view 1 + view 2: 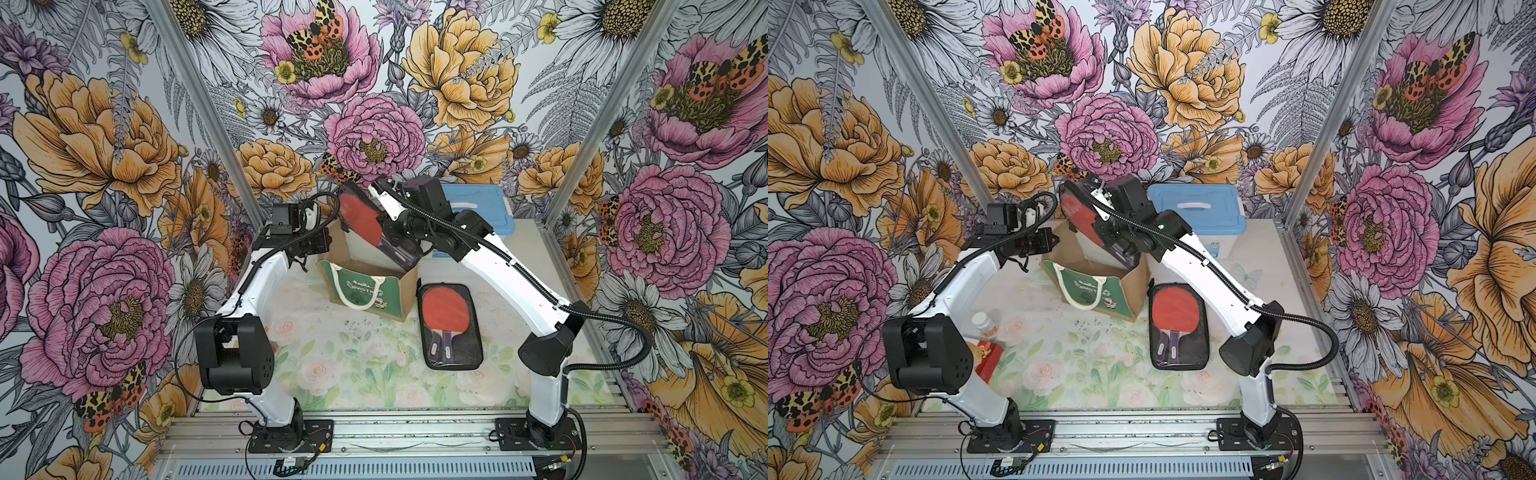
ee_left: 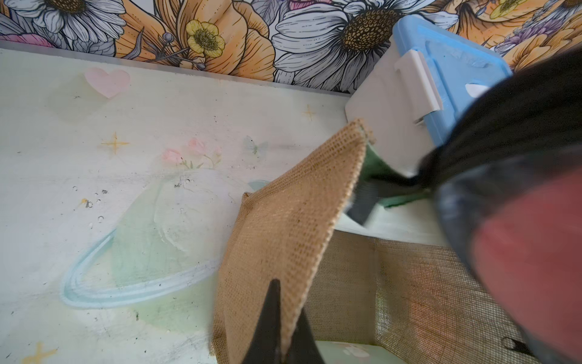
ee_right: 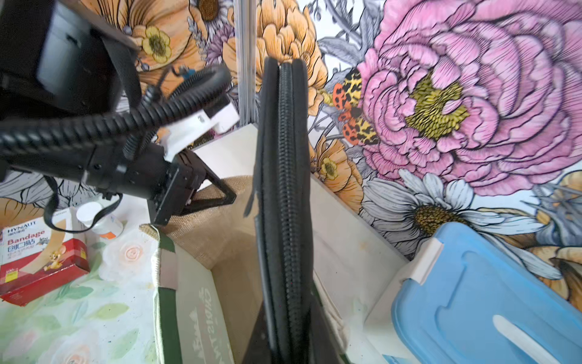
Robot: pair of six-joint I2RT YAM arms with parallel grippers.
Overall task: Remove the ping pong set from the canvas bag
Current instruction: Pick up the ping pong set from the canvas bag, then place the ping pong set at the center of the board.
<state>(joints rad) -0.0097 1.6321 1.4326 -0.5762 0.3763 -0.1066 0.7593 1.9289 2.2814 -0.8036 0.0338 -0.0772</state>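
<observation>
— Toward the tabletop's (image 1: 353, 365) far edge, what's over the canvas bag (image 1: 365, 291)?
— One ping pong set (image 1: 361, 216), tilted above its open mouth, clamped in the right tool (image 3: 283, 349).
— And the left tool (image 2: 288, 340)?
— Pinched shut on the bag's burlap side. A second ping pong set (image 1: 450, 326) lies flat just beside the bag.

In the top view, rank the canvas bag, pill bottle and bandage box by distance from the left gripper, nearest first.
1. Canvas bag: burlap side pinched in the jaws of the left gripper.
2. Pill bottle: lower down, toward the front.
3. Bandage box: just beyond the bottle, frontmost.
</observation>
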